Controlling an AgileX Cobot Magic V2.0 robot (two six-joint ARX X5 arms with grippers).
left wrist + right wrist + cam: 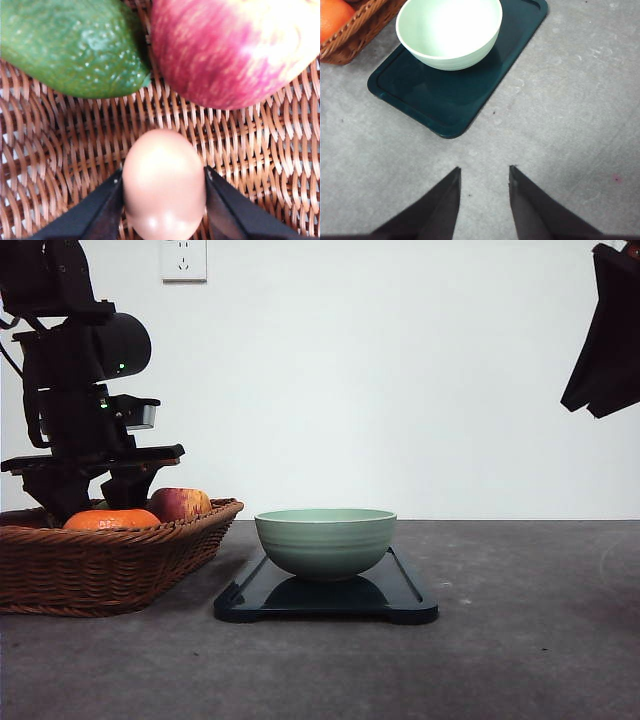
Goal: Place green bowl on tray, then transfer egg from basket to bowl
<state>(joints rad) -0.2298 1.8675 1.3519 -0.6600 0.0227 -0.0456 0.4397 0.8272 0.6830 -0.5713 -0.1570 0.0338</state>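
Reaching down into the basket point(100, 565), the left tool point(164, 187) grips the egg point(164, 182); the right tool point(485, 175) hangs released.

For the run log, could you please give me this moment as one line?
green bowl: on tray | egg: in basket, between left gripper jaws | right gripper: open, holding nothing
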